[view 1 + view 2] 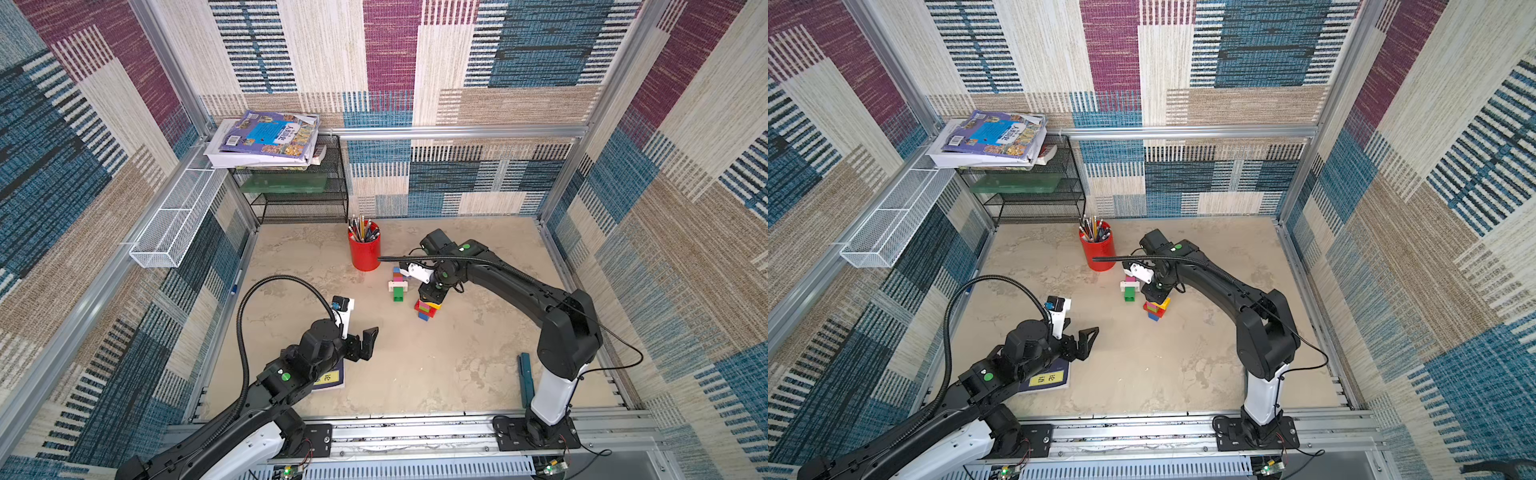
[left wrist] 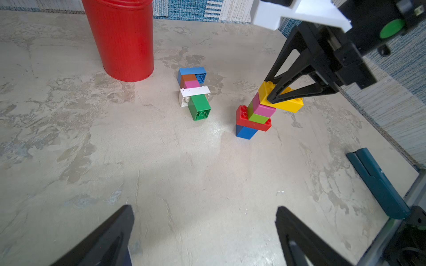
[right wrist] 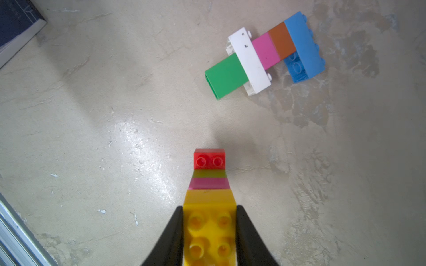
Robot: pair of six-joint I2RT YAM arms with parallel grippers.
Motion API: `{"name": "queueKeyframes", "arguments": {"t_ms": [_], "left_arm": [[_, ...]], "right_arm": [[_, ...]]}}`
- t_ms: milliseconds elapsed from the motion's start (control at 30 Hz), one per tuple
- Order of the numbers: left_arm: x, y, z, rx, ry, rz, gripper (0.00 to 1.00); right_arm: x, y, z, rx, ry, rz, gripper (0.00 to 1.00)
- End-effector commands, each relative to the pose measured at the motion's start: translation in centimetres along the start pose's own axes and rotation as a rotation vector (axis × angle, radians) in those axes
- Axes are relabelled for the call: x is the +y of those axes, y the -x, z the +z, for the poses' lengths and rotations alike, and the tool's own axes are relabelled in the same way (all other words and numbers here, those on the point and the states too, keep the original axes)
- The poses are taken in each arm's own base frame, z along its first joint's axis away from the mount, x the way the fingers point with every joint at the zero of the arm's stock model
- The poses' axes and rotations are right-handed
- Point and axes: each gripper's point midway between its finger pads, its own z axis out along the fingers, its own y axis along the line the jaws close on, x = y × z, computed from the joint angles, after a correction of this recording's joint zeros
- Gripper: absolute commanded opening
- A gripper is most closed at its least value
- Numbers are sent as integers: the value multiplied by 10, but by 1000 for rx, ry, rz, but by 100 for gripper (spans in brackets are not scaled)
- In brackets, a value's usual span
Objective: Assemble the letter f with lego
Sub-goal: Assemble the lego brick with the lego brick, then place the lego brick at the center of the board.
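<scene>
An upright lego stack stands mid-table: blue brick (image 2: 246,132) at the bottom, then red (image 2: 253,123), lime (image 2: 258,118), pink (image 2: 265,110) and a yellow brick (image 2: 285,104) on top. My right gripper (image 3: 209,221) is shut on the yellow brick (image 3: 208,230), its fingers pressed against both long sides. A second lego piece lies flat beside it: green (image 3: 227,76), white (image 3: 250,59), pink, brown and blue (image 3: 304,43) bricks joined. My left gripper (image 2: 205,221) hangs open and empty nearer the table's front. Both top views show the stack (image 1: 427,309) (image 1: 1156,308).
A red pencil cup (image 1: 364,249) stands behind the lego. A dark blue book (image 1: 330,376) lies under the left arm. A teal bar (image 1: 526,380) rests by the right arm's base. A black mesh shelf (image 1: 299,195) with books on top fills the back left corner.
</scene>
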Motion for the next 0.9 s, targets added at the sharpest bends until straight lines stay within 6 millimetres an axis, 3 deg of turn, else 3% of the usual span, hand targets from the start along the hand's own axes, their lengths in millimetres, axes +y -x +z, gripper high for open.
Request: {"name": "queueKeyframes", "arguments": {"t_ms": [0,533,867], "left_arm": [[1,7,-2,-20,12,4,99],[1,8,-2,-25,9,-8,99],[1,6,-2,-24,6,-8,99]], "right_arm": [[2,-23,10,91,-4,34,8],[2,-20,4,86,-6,90,7],[-2,-29,8,108,-47,85,6]]}}
